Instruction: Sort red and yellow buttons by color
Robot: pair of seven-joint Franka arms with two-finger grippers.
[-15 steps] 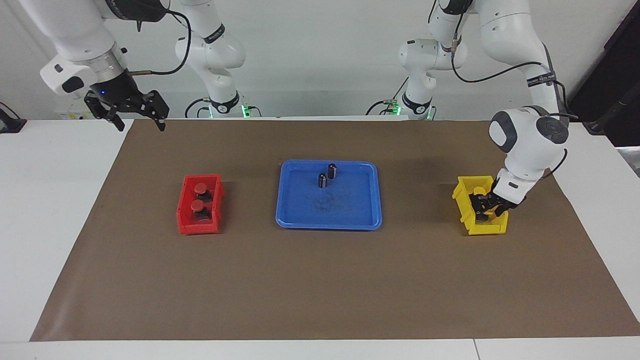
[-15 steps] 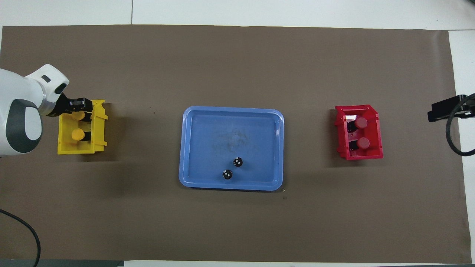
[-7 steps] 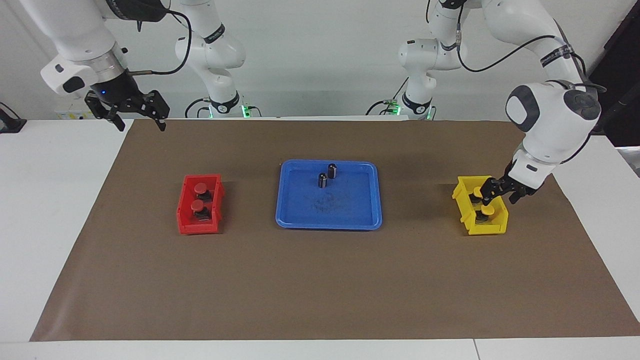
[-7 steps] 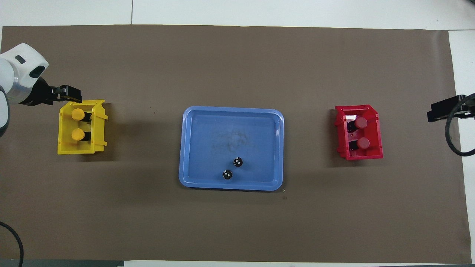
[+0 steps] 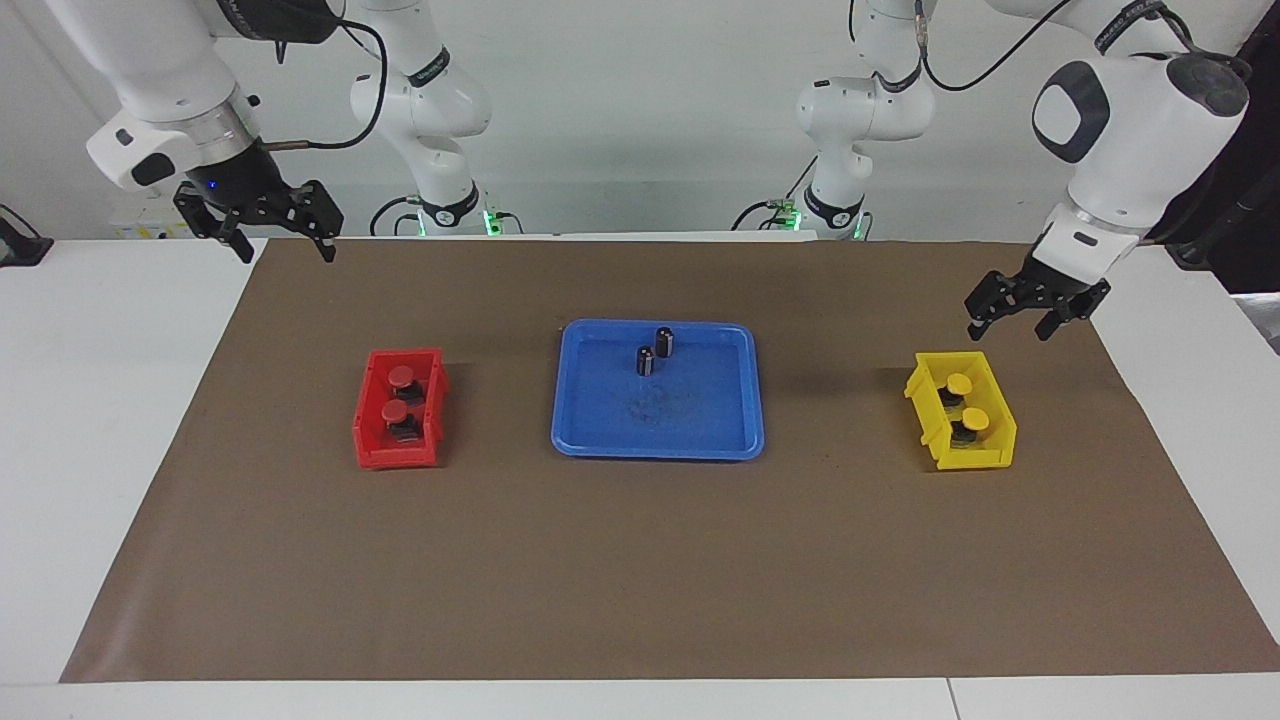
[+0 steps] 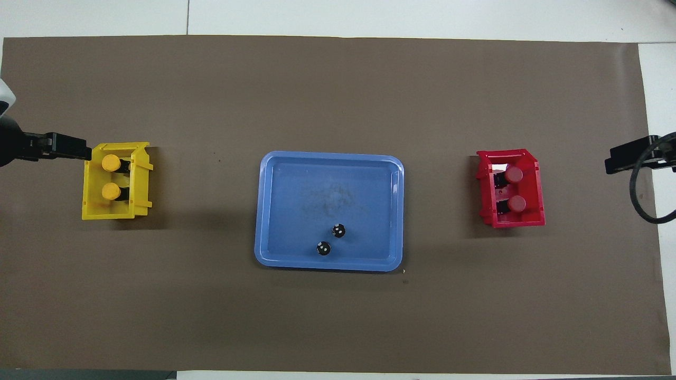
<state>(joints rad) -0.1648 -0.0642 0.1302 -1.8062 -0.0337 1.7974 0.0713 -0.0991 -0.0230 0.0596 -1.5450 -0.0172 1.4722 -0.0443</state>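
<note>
Two yellow buttons (image 5: 958, 383) (image 5: 974, 420) stand in the yellow bin (image 5: 925, 402); they also show in the overhead view (image 6: 110, 162) (image 6: 110, 191). Two red buttons (image 5: 401, 376) (image 5: 394, 411) stand in the red bin (image 5: 395, 458), also seen from overhead (image 6: 514, 174) (image 6: 516, 203). My left gripper (image 5: 1010, 328) is open and empty, raised over the mat just beside the yellow bin. It also shows in the overhead view (image 6: 79, 153). My right gripper (image 5: 280, 250) is open and empty; it waits, raised over the mat's edge at the right arm's end.
A blue tray (image 5: 660, 435) lies mid-mat between the bins, with two small black cylinders with silvery bands (image 5: 664, 341) (image 5: 645, 361) standing in the part nearer to the robots. A brown mat (image 5: 640, 570) covers most of the white table.
My left gripper has risen out of the yellow bin, leaving a yellow button there, and drawn back toward the left arm's end. The right arm has stayed put.
</note>
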